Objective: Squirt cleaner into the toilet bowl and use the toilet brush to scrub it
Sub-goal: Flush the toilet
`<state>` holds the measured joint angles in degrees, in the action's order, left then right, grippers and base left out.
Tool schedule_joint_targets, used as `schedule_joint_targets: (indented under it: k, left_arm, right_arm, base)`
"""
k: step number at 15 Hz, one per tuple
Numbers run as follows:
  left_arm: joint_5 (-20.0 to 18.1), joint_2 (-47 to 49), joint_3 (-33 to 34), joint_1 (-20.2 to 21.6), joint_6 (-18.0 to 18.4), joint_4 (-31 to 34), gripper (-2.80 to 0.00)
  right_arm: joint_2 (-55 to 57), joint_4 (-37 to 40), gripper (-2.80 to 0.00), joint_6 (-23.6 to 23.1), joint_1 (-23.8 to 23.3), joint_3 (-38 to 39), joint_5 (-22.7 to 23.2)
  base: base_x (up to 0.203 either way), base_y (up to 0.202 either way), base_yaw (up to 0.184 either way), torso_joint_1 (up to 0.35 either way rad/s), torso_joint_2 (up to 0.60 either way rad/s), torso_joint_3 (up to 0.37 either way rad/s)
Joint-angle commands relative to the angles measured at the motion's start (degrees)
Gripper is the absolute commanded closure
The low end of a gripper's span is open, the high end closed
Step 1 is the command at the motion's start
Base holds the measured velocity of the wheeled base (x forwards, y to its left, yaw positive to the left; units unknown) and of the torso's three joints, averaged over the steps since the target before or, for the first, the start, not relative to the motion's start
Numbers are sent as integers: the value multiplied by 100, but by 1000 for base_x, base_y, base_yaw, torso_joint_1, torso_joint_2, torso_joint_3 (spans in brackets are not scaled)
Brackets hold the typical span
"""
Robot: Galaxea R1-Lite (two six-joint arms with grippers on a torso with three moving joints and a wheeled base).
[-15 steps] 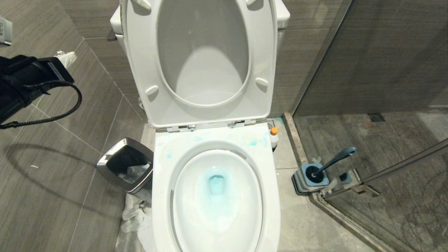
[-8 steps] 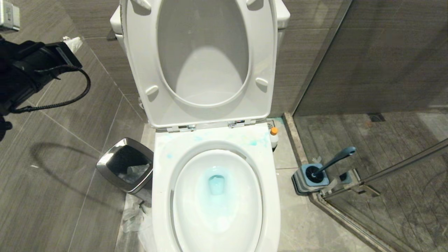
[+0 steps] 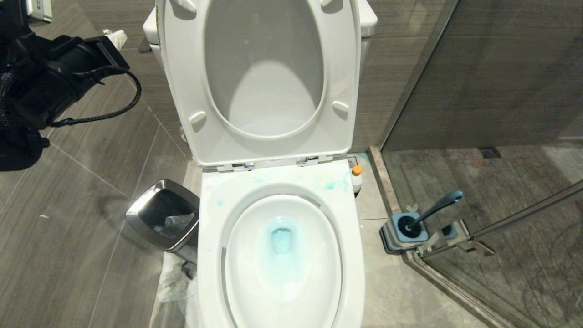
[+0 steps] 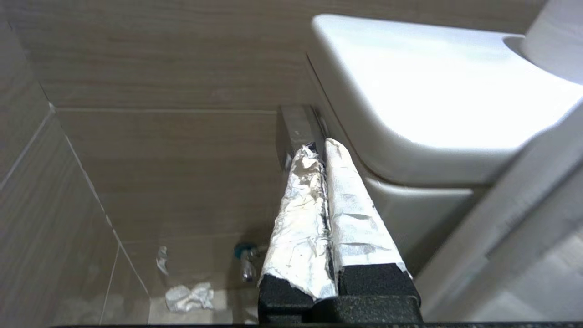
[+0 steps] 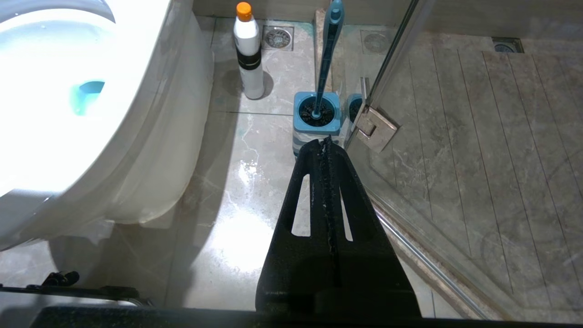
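The white toilet bowl stands open, lid and seat up, with teal-blue water in the basin and teal smears on the rim. The cleaner, a white bottle with an orange cap, stands on the floor to the bowl's right. The toilet brush leans in its square blue holder. My left gripper, its fingers wrapped in white and silver, is shut and empty beside the tank, close to a metal lever. My right gripper hangs shut and empty above the floor, pointing at the holder.
A steel-rimmed square bin stands left of the bowl, with crumpled plastic on the floor. A glass shower door and its hinge border the brush holder. Crumpled paper and a water valve lie under the tank.
My left arm has moved up and to the right in the head view, nearer the toilet tank. Nothing else has moved.
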<state>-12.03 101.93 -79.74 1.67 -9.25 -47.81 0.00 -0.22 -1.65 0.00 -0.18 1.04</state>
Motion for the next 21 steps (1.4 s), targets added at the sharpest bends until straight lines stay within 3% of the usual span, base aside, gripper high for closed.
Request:
schedule_joint_targets:
  k: [1,14,21]
  left_arm:
    - [16,313,-279,24,-14,-26,0]
    - [17,537,-379,-100,-50,-97,0]
    - [336,793,-1260,-62,-185,-147,0]
  right_arm:
    - [9,-4,0,-2,0,1,1]
    - [9,-4,0,-2,0,1,1]
    - [9,-4,0,-2,0,1,1]
  base:
    - [0,0,0,0,0,0]
    - [0,0,0,0,0,0]
    - [0,0,0,0,0,0]
